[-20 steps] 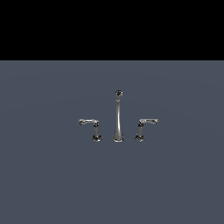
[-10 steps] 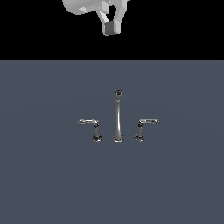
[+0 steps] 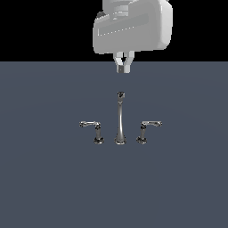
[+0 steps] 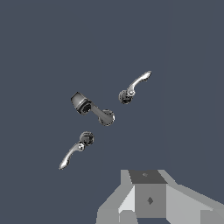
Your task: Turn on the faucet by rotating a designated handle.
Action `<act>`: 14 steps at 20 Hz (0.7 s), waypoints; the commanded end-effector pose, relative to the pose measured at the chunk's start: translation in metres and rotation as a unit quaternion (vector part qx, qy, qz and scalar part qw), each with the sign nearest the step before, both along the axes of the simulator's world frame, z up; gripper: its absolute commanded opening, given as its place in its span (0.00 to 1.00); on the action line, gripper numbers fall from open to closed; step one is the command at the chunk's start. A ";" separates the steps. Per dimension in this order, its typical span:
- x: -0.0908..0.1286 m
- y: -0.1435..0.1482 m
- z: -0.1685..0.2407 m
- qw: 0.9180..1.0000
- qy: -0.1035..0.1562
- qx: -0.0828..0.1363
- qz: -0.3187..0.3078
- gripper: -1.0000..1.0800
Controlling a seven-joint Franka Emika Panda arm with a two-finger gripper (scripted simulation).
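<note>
**Gripper high above the faucet, nothing held**

I see my gripper [image 3: 123, 67] hanging above the spout, fingers nearly together and empty; the wrist view crops them, so I cannot tell the gap exactly. Below, the faucet [image 3: 120, 119] stands mid-worktop, far from every edge. The handle [image 3: 148, 129] sits just beside the spout on the exterior view's right, lever pointing outward. Its mirror-image handle [image 3: 92, 130] stands opposite.

Seen from above: faucet [image 4: 94, 109] on flat grey-blue surface [image 4: 39, 48]. Spout foreshortened, dark tip toward camera. Two lever handles flank it, one [image 4: 135, 86] and the other [image 4: 75, 150] with arms pointing opposite ways. Gripper [image 4: 146, 199] at frame edge, clear of faucet, touching nothing.
</note>
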State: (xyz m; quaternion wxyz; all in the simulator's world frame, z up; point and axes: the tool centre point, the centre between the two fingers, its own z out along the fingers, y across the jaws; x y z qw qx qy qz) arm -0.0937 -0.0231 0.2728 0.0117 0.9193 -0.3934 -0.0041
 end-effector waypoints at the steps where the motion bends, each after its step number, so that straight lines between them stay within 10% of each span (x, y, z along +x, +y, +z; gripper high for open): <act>1: 0.012 -0.008 -0.018 0.999 -0.001 0.001 -0.036 0.00; 14: 0.065 -0.067 -0.114 0.974 -0.007 0.002 -0.226 0.00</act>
